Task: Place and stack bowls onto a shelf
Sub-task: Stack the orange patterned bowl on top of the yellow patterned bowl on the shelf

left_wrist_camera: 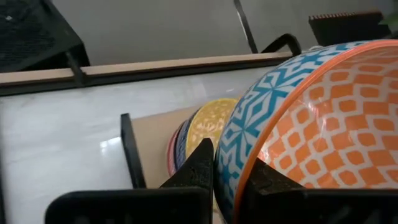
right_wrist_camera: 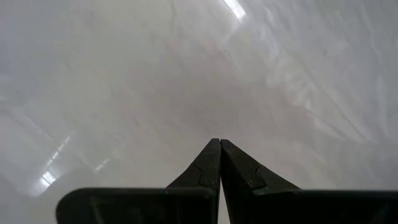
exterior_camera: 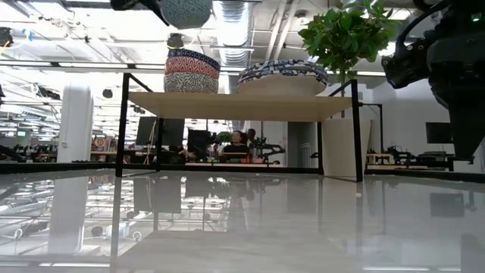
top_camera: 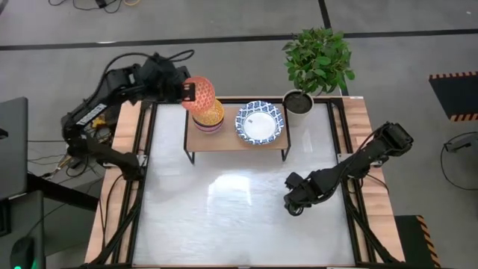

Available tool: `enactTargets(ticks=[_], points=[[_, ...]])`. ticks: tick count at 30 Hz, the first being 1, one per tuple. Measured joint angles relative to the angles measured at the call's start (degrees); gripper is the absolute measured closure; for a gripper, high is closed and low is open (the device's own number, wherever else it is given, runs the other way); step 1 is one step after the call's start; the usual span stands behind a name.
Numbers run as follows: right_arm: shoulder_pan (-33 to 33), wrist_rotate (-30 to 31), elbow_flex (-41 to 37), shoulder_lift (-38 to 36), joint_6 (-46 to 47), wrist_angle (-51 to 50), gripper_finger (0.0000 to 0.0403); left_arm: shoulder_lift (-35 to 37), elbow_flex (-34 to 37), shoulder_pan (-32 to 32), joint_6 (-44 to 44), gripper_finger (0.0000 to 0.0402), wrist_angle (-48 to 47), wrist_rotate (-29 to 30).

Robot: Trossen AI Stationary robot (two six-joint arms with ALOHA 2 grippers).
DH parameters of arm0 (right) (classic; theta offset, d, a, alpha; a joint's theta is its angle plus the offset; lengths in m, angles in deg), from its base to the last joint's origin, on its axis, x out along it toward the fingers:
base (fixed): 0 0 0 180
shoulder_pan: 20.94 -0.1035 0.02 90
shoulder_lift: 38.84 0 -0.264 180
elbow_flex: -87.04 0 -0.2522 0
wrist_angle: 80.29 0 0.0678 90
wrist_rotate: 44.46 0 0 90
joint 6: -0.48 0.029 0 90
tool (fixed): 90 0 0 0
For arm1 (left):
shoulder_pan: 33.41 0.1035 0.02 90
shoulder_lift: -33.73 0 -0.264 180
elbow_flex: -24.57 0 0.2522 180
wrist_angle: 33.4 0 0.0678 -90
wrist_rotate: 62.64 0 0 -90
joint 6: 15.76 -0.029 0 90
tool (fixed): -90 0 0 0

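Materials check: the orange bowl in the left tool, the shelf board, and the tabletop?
Orange bowl: looks like glazed ceramic; glossy printed pattern with soft highlights, though melamine can't be excluded. Left tool pinches its rim.
Shelf board: light wood or wood laminate, matte, pale; thin black legs look like metal.
Tabletop: white, glossy, mirror-like reflections; material unclear.

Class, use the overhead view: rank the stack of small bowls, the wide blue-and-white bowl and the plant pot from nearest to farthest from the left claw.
1. Stack of small bowls, at the shelf's left end, just below the left claw.
2. Wide bowl, mid-shelf.
3. Plant pot, past the shelf's right end.
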Motion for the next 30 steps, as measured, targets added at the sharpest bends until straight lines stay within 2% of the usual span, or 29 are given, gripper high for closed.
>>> enactTargets(ticks=[7,11,20,30], points=[[1.08,0.0,0.0,0.02,-0.04,1.31,0.037,-6.2,0.0,3.29,-4.45,0.0395,0.51,-6.01],[1.05,0.0,0.0,0.02,-0.04,1.31,0.037,-8.69,0.02,3.6,-5.79,0.0395,0.18,-6.48],[0.94,0.0,0.0,0.02,-0.08,1.33,0.037,-9.02,0.39,6.09,-6.26,0.0395,-4.84,-7.6],[1.41,0.52,0.0,0.02,-0.5,1.33,0.037,-10.68,0.46,5.99,-6.49,0.0395,-5.45,-9.05]])
